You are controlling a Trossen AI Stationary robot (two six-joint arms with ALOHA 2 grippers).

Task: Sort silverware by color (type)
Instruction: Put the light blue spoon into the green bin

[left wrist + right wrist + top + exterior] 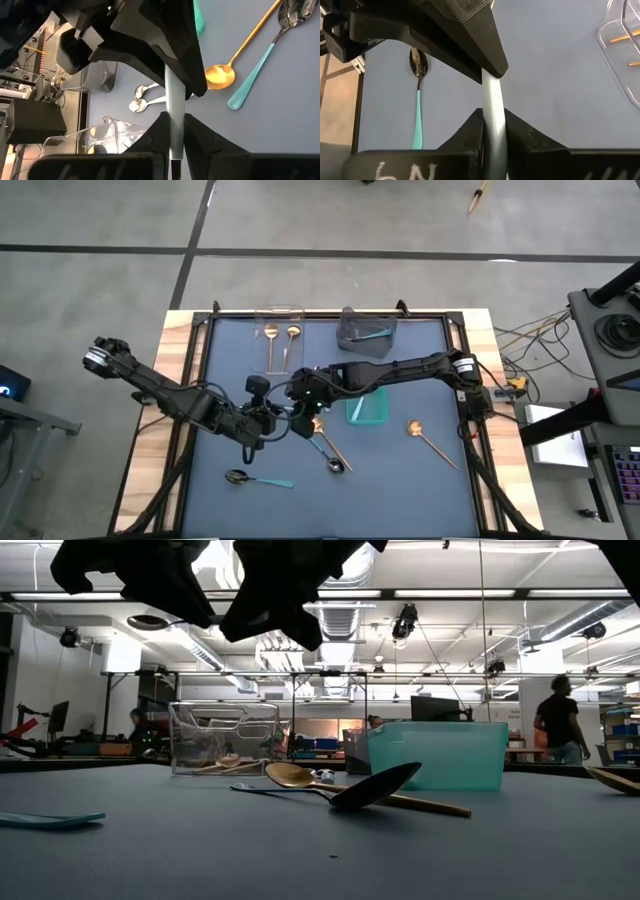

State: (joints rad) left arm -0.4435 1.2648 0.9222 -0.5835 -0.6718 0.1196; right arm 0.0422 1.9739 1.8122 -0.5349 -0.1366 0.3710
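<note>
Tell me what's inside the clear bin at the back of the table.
Two gold spoons lie side by side in the clear bin, bowls toward the back. In the low view its ribbed wall blurs them, so anything smaller there can't be ruled out.

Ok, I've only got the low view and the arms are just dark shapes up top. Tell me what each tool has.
Observer: The left tool is shut on the pale handle of a spoon.
Operator: Now the right one.
Observer: The right tool pinches that same handle, facing the left tool.
Operator: Check the grey bin for me.
Observer: The grey bin holds one teal-handled spoon.
</note>
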